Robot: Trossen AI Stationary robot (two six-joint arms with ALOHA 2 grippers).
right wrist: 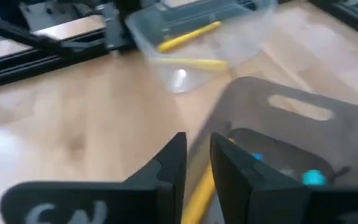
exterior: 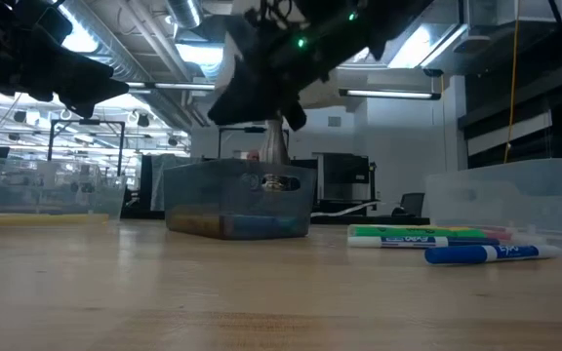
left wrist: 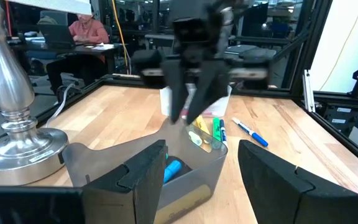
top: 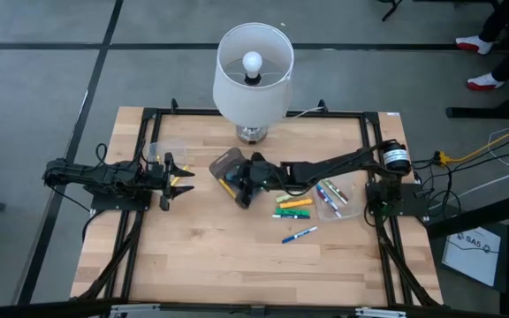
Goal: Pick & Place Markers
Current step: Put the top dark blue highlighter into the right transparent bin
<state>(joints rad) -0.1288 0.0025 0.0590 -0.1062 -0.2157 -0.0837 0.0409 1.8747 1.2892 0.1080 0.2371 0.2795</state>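
Three bins point(top: 228, 168) sit on our counter point(top: 237, 256): the dark middle one holds blue and yellow markers point(left wrist: 173, 168). Our right gripper point(top: 239, 187), jaws nearly pressed together, is empty above it; our left gripper point(top: 177, 170) waits, jaws spread.

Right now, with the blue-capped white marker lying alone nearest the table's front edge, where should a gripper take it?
Grip the blue-capped white marker mid-barrel, coming straight down from above, fingers across its width. It lies flat and slanted on the wooden table, apart from the other markers, leaving room both sides.
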